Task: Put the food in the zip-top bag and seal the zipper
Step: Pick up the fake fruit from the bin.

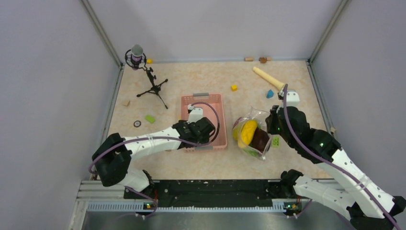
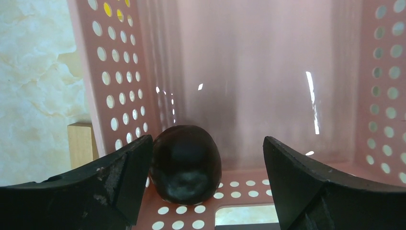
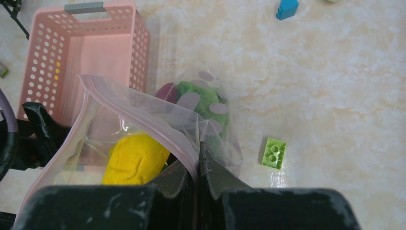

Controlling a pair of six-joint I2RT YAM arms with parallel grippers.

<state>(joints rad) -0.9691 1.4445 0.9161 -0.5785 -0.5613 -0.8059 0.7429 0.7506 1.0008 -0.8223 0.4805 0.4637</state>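
Right jaws clamped shut on the bag (image 3: 139, 103) rim, holding its mouth up for loading. Left jaws wide apart inside basket (image 2: 119, 72), straddling dark fruit (image 2: 186, 163), apparently positioned to grasp it.

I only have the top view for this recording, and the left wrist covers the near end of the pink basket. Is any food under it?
Observer: Yes. The left wrist view shows a dark purple-brown piece lying in the basket.
Operator: Is it gripped?
Observer: Not yet. The left gripper is open around it, with one jaw right beside it and the other well clear.
Operator: What is the right arm doing at the bag?
Observer: In the right wrist view, the right gripper is shut on the zip-top bag at its pinkish zipper edge. The bag's mouth gapes toward the basket.
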